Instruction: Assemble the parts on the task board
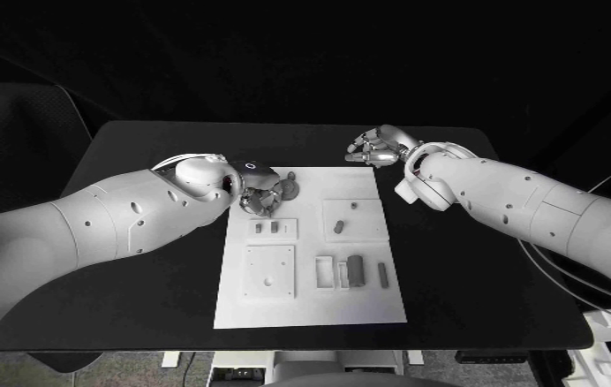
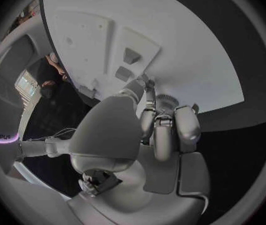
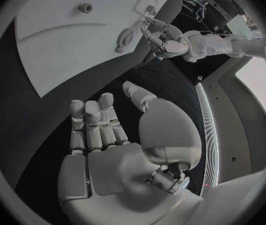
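The white task board point(image 1: 305, 312) lies in the middle of the black table. At its far left corner my left hand point(image 1: 261, 198) curls its fingers beside a dark round ribbed part point(image 1: 290, 185) that lies on the board. In the left wrist view the ribbed part point(image 2: 167, 100) sits beyond the curled fingers of the left hand point(image 2: 164, 130), at the edge of the board point(image 2: 189, 45). My right hand point(image 1: 378, 147) hovers off the board's far right corner with its fingers apart, holding nothing. The right wrist view shows the right hand point(image 3: 107, 130) empty over the table.
Two small pieces point(image 1: 267, 226) stand on a little raised plate and another piece point(image 1: 340, 225) on a square plate. Nearer me lie a square plate point(image 1: 270, 270) and upright bars point(image 1: 355, 269). Bare black table surrounds the board.
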You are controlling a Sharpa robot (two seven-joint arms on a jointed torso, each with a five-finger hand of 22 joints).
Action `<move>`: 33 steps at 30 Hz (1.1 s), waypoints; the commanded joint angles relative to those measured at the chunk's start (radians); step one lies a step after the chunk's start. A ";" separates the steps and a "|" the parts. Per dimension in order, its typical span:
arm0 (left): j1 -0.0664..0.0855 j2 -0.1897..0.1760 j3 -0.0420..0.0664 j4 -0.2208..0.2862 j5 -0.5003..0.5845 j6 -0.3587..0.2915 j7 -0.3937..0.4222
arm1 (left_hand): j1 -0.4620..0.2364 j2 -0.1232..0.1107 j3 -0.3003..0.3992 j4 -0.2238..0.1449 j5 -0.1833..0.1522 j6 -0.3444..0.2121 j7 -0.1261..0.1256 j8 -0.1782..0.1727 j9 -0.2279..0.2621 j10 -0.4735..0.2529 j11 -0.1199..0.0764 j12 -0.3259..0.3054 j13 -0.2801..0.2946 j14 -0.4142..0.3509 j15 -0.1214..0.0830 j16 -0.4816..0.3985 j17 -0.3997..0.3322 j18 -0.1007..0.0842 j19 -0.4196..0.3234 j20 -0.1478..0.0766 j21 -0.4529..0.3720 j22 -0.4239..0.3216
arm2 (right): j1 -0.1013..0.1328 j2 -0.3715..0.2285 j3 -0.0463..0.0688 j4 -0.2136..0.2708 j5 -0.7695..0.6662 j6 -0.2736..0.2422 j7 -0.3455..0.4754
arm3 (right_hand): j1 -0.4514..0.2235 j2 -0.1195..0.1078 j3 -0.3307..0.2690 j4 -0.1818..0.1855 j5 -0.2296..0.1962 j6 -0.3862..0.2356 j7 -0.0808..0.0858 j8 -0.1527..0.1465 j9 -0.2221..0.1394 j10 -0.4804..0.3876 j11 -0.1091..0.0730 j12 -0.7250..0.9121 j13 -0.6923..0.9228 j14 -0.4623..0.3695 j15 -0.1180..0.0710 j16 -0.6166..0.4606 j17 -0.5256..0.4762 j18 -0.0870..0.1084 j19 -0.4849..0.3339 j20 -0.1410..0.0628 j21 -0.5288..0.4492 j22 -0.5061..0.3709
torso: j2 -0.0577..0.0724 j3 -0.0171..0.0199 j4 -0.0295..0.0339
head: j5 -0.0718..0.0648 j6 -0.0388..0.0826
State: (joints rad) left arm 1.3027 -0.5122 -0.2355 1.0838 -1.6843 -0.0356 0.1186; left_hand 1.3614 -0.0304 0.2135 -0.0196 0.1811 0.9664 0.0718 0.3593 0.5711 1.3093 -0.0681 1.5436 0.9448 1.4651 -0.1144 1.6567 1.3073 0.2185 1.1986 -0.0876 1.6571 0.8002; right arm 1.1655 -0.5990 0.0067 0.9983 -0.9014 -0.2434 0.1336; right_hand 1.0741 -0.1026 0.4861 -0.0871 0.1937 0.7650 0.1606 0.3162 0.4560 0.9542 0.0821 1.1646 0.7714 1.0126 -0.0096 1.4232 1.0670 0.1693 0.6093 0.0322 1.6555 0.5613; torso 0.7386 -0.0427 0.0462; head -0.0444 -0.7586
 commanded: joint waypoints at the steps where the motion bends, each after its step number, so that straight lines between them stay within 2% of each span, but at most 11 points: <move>1: -0.002 0.001 -0.002 0.002 0.011 0.023 0.011 | -0.003 -0.003 0.007 0.000 0.002 0.048 0.048 0.002 -0.002 -0.008 -0.002 -0.003 -0.027 0.000 0.000 0.048 0.130 0.043 0.000 -0.005 0.140 0.001 | 0.000 0.001 0.000 0.001 -0.002 0.008 0.006 | -0.010 -0.001 0.005 0.001 -0.005 -0.001 0.009 0.005 -0.001 -0.008 0.001 0.004 -0.001 -0.006 -0.001 0.005 -0.001 -0.011 -0.004 -0.001 0.027 -0.002 | 0.000 -0.0011 0.0001 | 0.001 0.000; 5: -0.002 0.001 -0.002 0.001 0.021 0.011 0.013 | -0.011 -0.026 0.009 -0.001 0.002 0.016 0.042 -0.020 -0.011 -0.007 -0.001 -0.003 -0.026 0.005 0.000 0.052 0.135 0.043 -0.001 -0.005 0.139 0.006 | 0.000 0.001 0.000 0.001 -0.002 0.008 0.005 | -0.011 -0.001 0.005 0.001 -0.005 -0.001 0.009 0.005 -0.001 -0.008 0.001 0.004 -0.001 -0.006 -0.001 0.005 -0.002 -0.011 -0.004 -0.001 0.027 -0.002 | 0.000 -0.0014 -0.0001 | 0.002 0.001; 13: -0.002 0.000 -0.002 -0.001 0.026 0.008 0.014 | -0.023 -0.048 0.008 -0.002 0.001 -0.036 0.033 -0.045 -0.024 -0.003 0.000 -0.004 -0.026 0.012 0.000 0.057 0.138 0.043 0.000 -0.005 0.139 0.011 | 0.000 0.001 0.000 0.001 -0.002 0.008 0.005 | -0.011 -0.001 0.005 0.001 -0.005 -0.001 0.009 0.005 -0.001 -0.008 0.001 0.004 -0.001 -0.006 -0.001 0.005 -0.002 -0.011 -0.004 -0.001 0.028 -0.002 | 0.000 -0.0001 0.0001 | 0.002 0.001; 22: -0.002 0.000 -0.002 -0.007 0.029 -0.007 0.012 | -0.027 -0.055 0.006 -0.003 0.001 -0.058 0.030 -0.054 -0.028 -0.001 0.000 -0.004 -0.026 0.017 0.000 0.059 0.140 0.043 0.001 -0.005 0.139 0.013 | 0.000 0.000 0.000 0.000 -0.002 0.008 0.005 | -0.011 -0.001 0.005 0.001 -0.005 -0.001 0.009 0.005 -0.001 -0.008 0.001 0.004 -0.001 -0.006 -0.001 0.005 -0.002 -0.011 -0.004 -0.001 0.028 -0.002 | 0.000 0.0001 -0.0006 | 0.002 0.002; 33: -0.002 0.000 -0.002 -0.007 0.037 -0.055 0.017 | -0.030 -0.061 0.009 -0.007 0.001 -0.116 0.005 -0.068 -0.040 0.002 0.002 -0.006 -0.027 0.013 0.000 0.058 0.132 0.043 0.003 -0.005 0.137 0.016 | 0.000 0.000 0.000 0.000 -0.002 0.007 0.005 | -0.011 -0.001 0.005 0.001 -0.005 -0.001 0.010 0.005 -0.001 -0.008 0.001 0.004 -0.001 -0.006 -0.001 0.005 -0.002 -0.011 -0.004 -0.001 0.028 -0.002 | 0.000 -0.0004 -0.0004 | -0.001 0.004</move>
State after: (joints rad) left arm 1.3001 -0.5130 -0.2374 1.0748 -1.6582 -0.0578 0.1245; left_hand 1.3314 -0.0816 0.2175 -0.0236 0.1811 0.8553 0.0772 0.2960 0.5324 1.3094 -0.0681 1.5372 0.9176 1.4651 -0.1144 1.6566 1.3073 0.2197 1.2009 -0.0894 1.6571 0.8154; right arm 1.1655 -0.5998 0.0067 0.9978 -0.9014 -0.2434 0.1336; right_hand 1.0741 -0.1026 0.4860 -0.0870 0.1937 0.7627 0.1628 0.3162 0.4560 0.9542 0.0821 1.1646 0.7716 1.0126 -0.0097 1.4232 1.0661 0.1693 0.6093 0.0322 1.6555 0.5606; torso 0.7390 -0.0428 0.0457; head -0.0445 -0.7555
